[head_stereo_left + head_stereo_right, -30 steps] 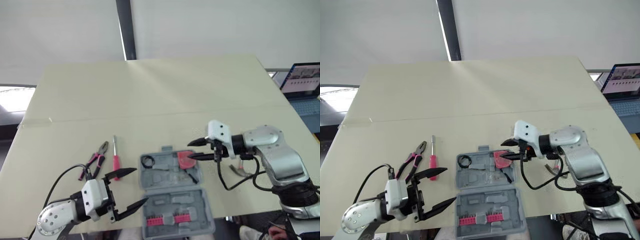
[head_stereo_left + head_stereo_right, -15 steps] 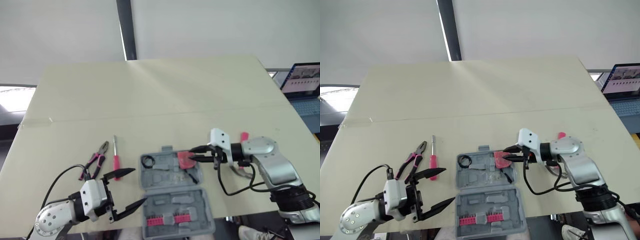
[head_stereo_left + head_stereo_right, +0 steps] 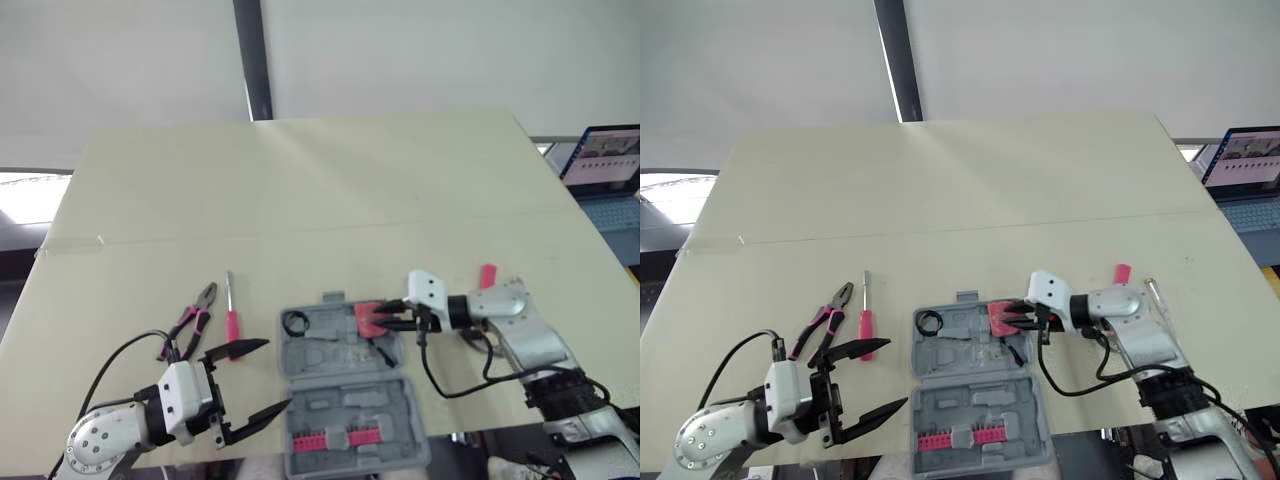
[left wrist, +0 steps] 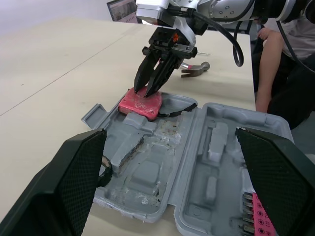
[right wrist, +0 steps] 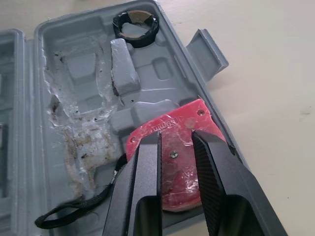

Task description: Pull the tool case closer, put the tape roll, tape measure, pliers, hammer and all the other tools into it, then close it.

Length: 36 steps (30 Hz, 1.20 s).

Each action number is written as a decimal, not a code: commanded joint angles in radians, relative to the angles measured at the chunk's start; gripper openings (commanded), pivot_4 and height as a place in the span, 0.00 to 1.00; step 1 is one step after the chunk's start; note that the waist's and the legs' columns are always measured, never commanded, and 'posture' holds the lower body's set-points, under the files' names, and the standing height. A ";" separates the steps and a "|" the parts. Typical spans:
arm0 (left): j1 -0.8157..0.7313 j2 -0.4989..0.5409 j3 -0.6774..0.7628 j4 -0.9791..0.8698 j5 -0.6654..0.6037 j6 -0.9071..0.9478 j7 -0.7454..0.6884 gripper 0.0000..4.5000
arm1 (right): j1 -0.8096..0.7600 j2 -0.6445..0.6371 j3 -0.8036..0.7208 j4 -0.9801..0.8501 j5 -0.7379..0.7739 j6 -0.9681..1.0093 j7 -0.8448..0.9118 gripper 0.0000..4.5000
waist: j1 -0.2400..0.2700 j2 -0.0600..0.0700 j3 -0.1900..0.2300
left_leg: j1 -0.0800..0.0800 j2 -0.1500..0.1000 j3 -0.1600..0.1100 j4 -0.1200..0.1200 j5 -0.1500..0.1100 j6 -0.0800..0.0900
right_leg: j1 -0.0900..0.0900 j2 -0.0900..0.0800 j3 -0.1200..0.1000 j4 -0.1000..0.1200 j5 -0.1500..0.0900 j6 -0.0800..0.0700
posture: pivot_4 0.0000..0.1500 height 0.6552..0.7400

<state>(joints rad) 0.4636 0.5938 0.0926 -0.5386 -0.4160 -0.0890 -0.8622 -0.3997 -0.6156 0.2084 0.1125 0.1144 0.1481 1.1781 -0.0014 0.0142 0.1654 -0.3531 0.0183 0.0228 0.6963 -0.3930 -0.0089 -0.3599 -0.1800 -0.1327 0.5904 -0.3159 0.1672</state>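
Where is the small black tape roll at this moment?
In the head views, the small black tape roll lies in the far left corner of the open grey plastic tool case, right of the pink-handled screwdriver.

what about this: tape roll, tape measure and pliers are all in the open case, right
No: the pliers lie on the table left of the tool case, beside the screwdriver, as the left eye view shows. The tape roll and tape measure are in the open case.
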 commanded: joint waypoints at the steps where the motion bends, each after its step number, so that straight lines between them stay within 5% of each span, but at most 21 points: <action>1: 0.017 0.008 0.019 -0.049 -0.010 0.006 0.007 1.00 | -0.018 0.007 -0.003 0.027 -0.008 -0.041 -0.017 0.23 | 0.000 0.000 0.000 | 0.000 0.000 0.000 0.000 0.000 0.000 | 0.000 0.000 0.000 0.000 0.000 0.000 | 1.00 0.97; 36: 0.034 -0.013 0.046 -0.081 -0.024 0.048 0.032 1.00 | -0.004 0.022 0.078 0.130 -0.069 -0.005 -0.037 0.23 | 0.001 -0.004 -0.003 | 0.002 0.000 0.000 0.000 0.000 0.000 | 0.003 0.000 0.000 0.000 0.000 0.000 | 1.00 0.97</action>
<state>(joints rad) 0.4859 0.5883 0.1205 -0.6041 -0.4238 -0.0275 -0.8363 -0.4252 -0.5935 0.2650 0.2035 0.0775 0.1193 1.1592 -0.0008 0.0099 0.1619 -0.3511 0.0186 0.0225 0.6965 -0.3930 -0.0089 -0.3573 -0.1799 -0.1329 0.5904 -0.3160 0.1672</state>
